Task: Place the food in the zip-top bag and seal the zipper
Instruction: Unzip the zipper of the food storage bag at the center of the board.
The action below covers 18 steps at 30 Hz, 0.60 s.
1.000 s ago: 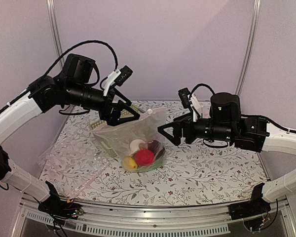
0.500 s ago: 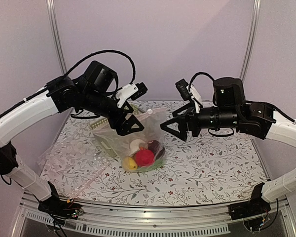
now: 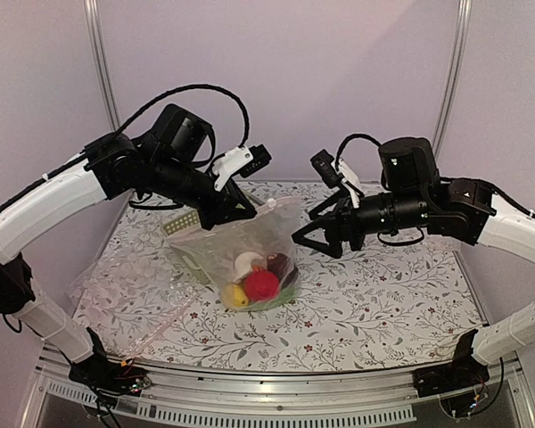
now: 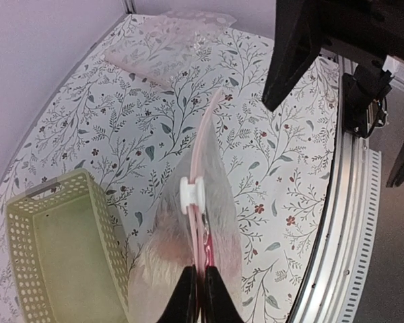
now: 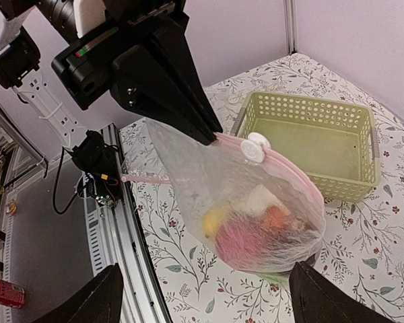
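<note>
Left wrist: zipper (image 4: 192,192) in clenched left jaws, lengthwise away; right jaws released.

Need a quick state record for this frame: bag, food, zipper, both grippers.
food: inside the zip-top bag, at its bottom
zip-top bag: held up by its mouth, bottom on table
zipper: pink strip, white slider close to the left gripper
left gripper: shut on the zipper
right gripper: open, close to the bag
basket: light green, on the table by the bag

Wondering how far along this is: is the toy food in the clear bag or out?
In. The toy food shows through the clear bag, bunched at its bottom, with red, yellow and white pieces among it.
</note>
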Available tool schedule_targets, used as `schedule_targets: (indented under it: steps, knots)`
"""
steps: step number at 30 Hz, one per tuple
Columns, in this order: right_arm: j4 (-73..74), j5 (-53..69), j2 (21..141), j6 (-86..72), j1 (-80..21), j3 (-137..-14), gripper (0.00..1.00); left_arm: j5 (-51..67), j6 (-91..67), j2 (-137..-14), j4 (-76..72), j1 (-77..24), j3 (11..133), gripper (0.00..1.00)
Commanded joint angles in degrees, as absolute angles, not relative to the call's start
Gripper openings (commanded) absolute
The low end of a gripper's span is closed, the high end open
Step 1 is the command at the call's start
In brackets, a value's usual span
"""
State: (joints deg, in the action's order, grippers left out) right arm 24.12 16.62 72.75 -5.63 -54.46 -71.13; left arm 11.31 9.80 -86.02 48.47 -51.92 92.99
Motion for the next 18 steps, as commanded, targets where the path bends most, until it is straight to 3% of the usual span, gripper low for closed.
schedule_targets:
  steps: [1,8,18]
  knots:
    - [29.4,18.9,73.9,-1.5,-53.9,-75.4,0.87,15.3,11.0,-86.8,49.5,-52.5,93.1,0.00]
    - [31.5,21.4,73.1,2.2,-53.3,-78.4,0.86,27.8,13.8,-84.6,49.1,-52.9,92.8,0.00]
    - [38.3,27.8,77.5,4.9,-53.3,-85.9,0.70,31.6,15.0,-86.3,54.2,-54.2,95.9,0.00]
